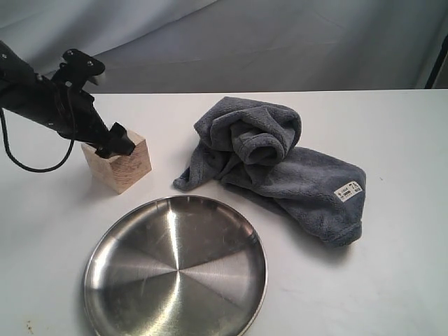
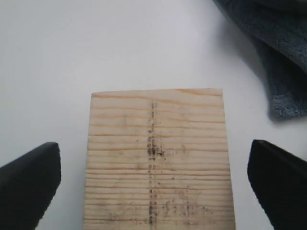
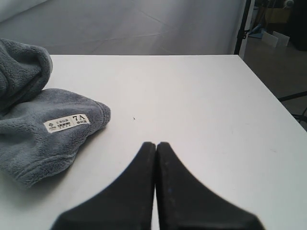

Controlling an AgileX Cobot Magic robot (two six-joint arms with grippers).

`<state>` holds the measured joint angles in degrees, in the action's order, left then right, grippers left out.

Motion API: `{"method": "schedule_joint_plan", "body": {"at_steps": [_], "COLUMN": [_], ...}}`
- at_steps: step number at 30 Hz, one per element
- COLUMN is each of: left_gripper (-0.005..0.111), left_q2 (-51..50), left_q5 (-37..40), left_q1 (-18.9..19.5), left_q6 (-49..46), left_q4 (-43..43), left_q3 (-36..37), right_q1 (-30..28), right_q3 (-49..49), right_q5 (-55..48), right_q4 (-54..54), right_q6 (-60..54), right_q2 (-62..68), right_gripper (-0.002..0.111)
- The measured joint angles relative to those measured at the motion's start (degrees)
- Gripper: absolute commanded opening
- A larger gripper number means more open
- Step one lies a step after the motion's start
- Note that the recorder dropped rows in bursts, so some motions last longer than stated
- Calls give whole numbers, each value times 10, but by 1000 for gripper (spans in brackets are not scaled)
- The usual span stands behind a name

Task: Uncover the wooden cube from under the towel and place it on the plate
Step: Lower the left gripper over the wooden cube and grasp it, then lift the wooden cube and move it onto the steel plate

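So, biggest first: the white table [image 1: 392,280] holds everything. The steel plate [image 1: 175,273] sits at the front with nothing on it. Behind it and to the right is the towel [image 1: 280,164], bunched in a heap and off the block.

The wooden cube [image 1: 126,168] stands bare on the table, just beyond the plate's rim on the left side and apart from the towel. The left gripper [image 1: 117,142] is right over it. In the left wrist view both fingers [image 2: 29,182] are spread wide either side of the cube with a gap each side, so no grip yet. The right gripper [image 3: 156,146] is pressed together on nothing, parked well away from the towel's little white label [image 3: 67,122].

My guess on handling: solid wood, stiff, light enough, and the flat grainy faces shouldn't slip. I'd squeeze two opposite side faces around mid-height, centred, so it doesn't twist.
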<state>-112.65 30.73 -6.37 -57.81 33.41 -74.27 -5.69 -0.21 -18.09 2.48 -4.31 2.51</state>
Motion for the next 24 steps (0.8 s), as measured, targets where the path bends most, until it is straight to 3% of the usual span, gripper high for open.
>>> {"method": "schedule_joint_plan", "body": {"at_steps": [19,22,24], "left_gripper": [104,93,75], "left_q2": [-47,-47,-47], "left_q5": [-22,-23,-24], "left_q1": [0,0,0], "left_q6": [-23,-23,-23], "left_q4": [7,22,26], "left_q3": [0,0,0], "right_q1": [0,0,0], "right_q3": [0,0,0], "right_q5": [0,0,0], "right_q4": [0,0,0], "right_q6": [0,0,0], "right_q2": [0,0,0], "right_gripper": [0,0,0]}}
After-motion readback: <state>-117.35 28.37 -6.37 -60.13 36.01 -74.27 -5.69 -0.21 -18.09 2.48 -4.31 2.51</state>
